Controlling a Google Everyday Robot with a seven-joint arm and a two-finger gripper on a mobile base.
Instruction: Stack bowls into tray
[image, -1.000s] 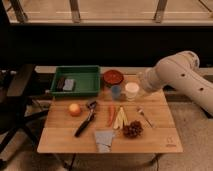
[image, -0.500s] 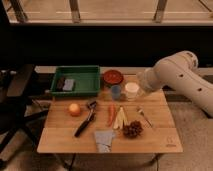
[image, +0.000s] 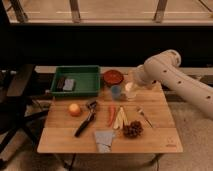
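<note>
A red-orange bowl (image: 113, 77) sits on the wooden table's (image: 160, 135) far edge, just right of the green tray (image: 80, 69). The tray stands at the back left and holds a dark block and a grey piece (image: 65, 84). My white arm reaches in from the right. Its end, with the gripper (image: 133, 86), hangs high over the back of the table, right of the bowl and above a white cup (image: 131, 93). The bowl lies apart from the arm.
A blue cup (image: 116, 91) stands in front of the bowl. Nearer are an orange (image: 74, 109), a black tool (image: 86, 120), a red chilli (image: 111, 115), yellow strips (image: 120, 117), a brown cluster (image: 133, 130), a grey cloth (image: 104, 140). A dark chair (image: 20, 95) stands left.
</note>
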